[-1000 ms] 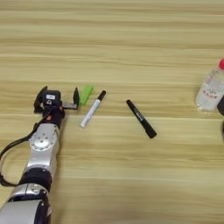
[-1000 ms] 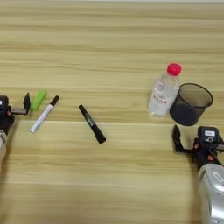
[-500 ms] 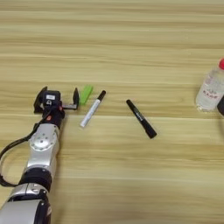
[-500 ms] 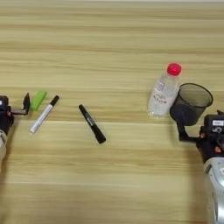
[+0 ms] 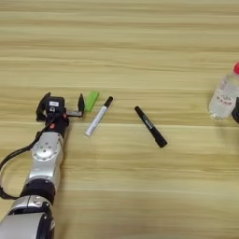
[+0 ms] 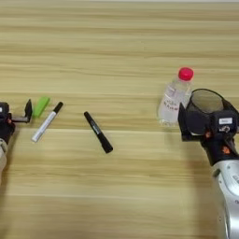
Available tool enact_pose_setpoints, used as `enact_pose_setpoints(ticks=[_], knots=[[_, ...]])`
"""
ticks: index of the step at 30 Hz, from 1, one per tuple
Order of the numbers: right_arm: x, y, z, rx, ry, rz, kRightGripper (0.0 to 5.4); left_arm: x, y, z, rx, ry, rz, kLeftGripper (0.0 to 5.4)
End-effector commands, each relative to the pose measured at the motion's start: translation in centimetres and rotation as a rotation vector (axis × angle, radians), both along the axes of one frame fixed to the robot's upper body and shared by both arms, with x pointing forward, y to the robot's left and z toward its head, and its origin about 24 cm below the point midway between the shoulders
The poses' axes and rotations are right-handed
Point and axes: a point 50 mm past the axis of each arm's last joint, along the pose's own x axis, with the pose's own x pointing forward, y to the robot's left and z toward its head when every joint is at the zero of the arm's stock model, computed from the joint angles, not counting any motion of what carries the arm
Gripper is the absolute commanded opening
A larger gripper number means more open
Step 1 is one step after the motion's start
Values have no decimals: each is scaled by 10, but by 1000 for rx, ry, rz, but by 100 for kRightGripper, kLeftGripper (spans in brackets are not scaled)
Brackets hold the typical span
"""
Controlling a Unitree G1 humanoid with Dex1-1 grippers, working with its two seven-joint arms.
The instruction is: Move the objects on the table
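Change: right end effector (image 6: 207,122) has risen from just in front of the dark see-through cup (image 6: 204,108) — nothing else on the surface (image 6: 121,46) has shifted.
Right end effector: fingers spread wide, one on each side of the cup's upper part; whether they touch it cannot be told.
Left end effector (image 5: 62,106): parked at the left, fingers wide apart, one fingertip just beside the small green block (image 5: 91,100).
Bottle: clear plastic bottle with red cap (image 6: 173,98) stands upright, just left of the cup.
Markers: white marker with black cap (image 5: 98,115) lies slanted beside the block — black marker (image 5: 150,126) lies near the middle, apart from it.
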Motion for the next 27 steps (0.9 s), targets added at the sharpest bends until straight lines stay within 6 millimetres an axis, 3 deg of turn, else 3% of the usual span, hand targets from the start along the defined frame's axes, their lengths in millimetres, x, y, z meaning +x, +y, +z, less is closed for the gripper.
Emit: enact_pose_setpoints(ticks=[1,27], knots=[[13,8,-2,38,1,40,538,3,1,1,6,5,-2,540],[52,11,-5,40,-9,97,538,3,0,1,4,5,-3,540]])
